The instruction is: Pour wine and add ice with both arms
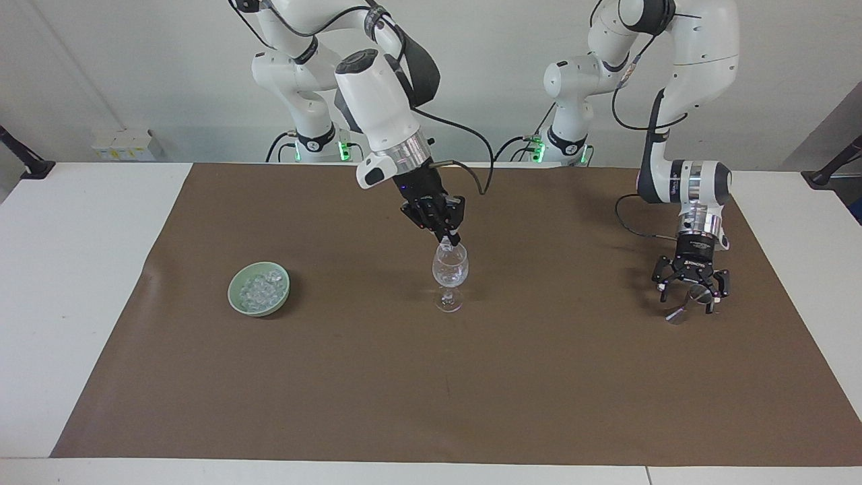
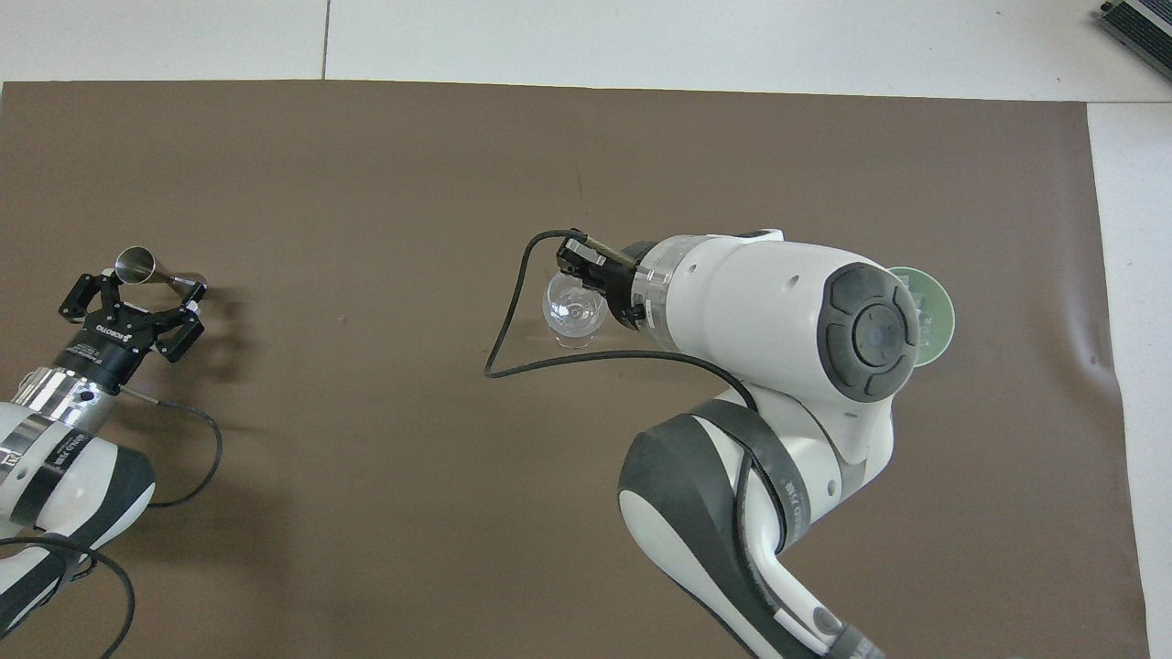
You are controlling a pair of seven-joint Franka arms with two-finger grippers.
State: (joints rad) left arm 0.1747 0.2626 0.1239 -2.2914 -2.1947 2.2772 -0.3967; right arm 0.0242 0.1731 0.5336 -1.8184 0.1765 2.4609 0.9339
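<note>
Ice at the glass's mouth

Our left gripper (image 1: 688,294) waits, jaws spread around the jigger (image 1: 682,306); our right gripper (image 1: 450,237), jaws nearly closed on ice, hangs over the glass (image 1: 450,273), bowl (image 1: 259,288) of ice (image 1: 261,288) well aside. Dipping lower could tip the glass.

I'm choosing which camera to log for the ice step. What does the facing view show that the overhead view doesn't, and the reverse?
Only the facing view shows the ice piled in the green bowl, both arm bases, and the right tool just above the wine glass rim. Only the overhead view shows the open mouth of the metal cup standing upright under the left tool; there the right arm hides most of the bowl. Both show the glass upright mid-mat and the left arm waiting.
</note>
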